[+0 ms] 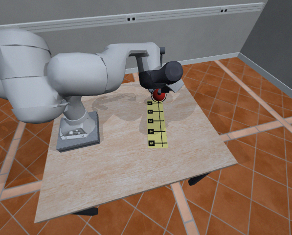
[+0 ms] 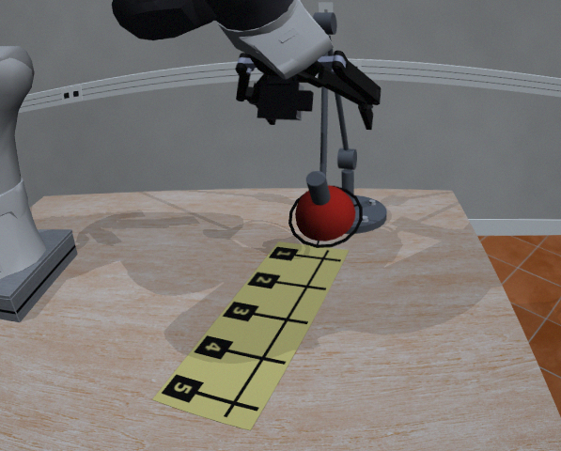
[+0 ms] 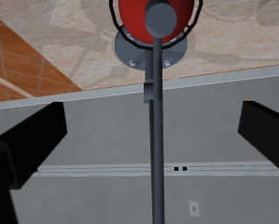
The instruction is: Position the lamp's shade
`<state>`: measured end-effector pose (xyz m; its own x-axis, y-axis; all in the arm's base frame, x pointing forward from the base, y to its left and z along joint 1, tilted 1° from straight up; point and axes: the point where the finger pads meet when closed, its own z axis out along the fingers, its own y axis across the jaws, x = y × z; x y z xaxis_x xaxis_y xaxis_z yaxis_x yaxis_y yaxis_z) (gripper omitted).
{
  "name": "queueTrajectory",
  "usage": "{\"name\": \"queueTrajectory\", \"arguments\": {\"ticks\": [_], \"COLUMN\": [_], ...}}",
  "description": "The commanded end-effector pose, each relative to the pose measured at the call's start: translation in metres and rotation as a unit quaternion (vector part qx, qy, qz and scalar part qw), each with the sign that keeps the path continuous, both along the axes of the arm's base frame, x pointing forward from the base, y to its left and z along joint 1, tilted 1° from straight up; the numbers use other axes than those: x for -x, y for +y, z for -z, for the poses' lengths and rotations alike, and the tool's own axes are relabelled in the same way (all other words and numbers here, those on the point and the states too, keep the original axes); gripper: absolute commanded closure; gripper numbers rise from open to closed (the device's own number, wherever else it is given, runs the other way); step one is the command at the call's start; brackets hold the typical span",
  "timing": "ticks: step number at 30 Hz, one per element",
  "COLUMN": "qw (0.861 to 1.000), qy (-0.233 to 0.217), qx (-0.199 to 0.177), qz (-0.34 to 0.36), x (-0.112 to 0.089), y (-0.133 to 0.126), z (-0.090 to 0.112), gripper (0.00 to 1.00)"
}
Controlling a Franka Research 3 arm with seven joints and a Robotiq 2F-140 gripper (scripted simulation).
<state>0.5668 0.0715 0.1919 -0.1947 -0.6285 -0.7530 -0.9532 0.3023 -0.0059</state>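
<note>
The lamp's red shade (image 2: 325, 212) with a dark rim hangs above the bench just behind mark 1 (image 2: 283, 253) of the yellow numbered strip (image 2: 251, 330). Its round grey foot (image 2: 367, 213) stands close behind it, and the thin grey arms (image 2: 324, 131) are folded upward. My gripper (image 2: 304, 104) is open and empty, high above the shade, with its fingers on either side of the lamp's upper arm (image 3: 156, 154). In the wrist view the shade (image 3: 156, 19) and the foot (image 3: 150, 49) show at the top. In the top view the shade (image 1: 158, 95) sits at the strip's far end.
The strip (image 1: 156, 124) carries marks 1 to 5, running from the lamp toward the bench's near side. My robot base (image 1: 77, 131) stands at the left of the bench. The bench's right edge (image 2: 493, 272) lies close to the lamp.
</note>
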Motion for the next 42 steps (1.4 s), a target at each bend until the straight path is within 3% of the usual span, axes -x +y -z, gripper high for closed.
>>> {"name": "queueTrajectory", "arguments": {"ticks": [1,14,42], "qw": [1.0,1.0,1.0], "qy": [0.006,-0.001,-0.006], "qx": [0.0,0.0,0.002], "qz": [-0.009,0.0,0.008], "x": [0.009,0.015,0.008], "y": [-0.004,-0.045,-0.045], "z": [-0.006,-0.042,-0.04], "gripper": [0.0,0.0,0.0]}}
